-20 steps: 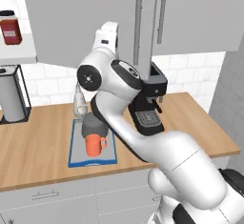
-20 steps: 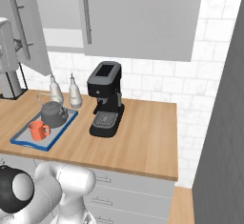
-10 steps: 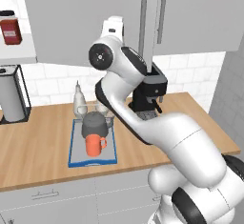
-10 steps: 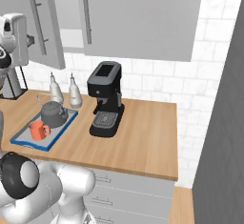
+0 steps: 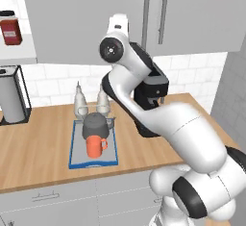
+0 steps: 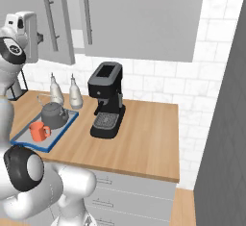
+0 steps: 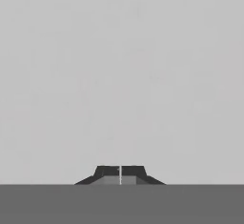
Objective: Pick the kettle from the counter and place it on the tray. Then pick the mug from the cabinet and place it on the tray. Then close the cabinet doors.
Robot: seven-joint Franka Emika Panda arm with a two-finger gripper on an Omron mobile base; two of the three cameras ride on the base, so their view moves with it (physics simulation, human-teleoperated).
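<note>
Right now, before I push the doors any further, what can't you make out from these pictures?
- Gripper: hand view, fingertips together against plain grey; contact with a door unclear.
- Cabinet doors: left base view, tops cut off by the frame; the arm covers part of them.
- Tray: right base view, near corner hidden behind the arm.
- Red jar: left base view, label too small.

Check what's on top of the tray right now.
On the tray stand the kettle and, nearer the camera, the orange mug. The tray's floor under them is covered; the two pale shakers stand behind it on the counter.
</note>
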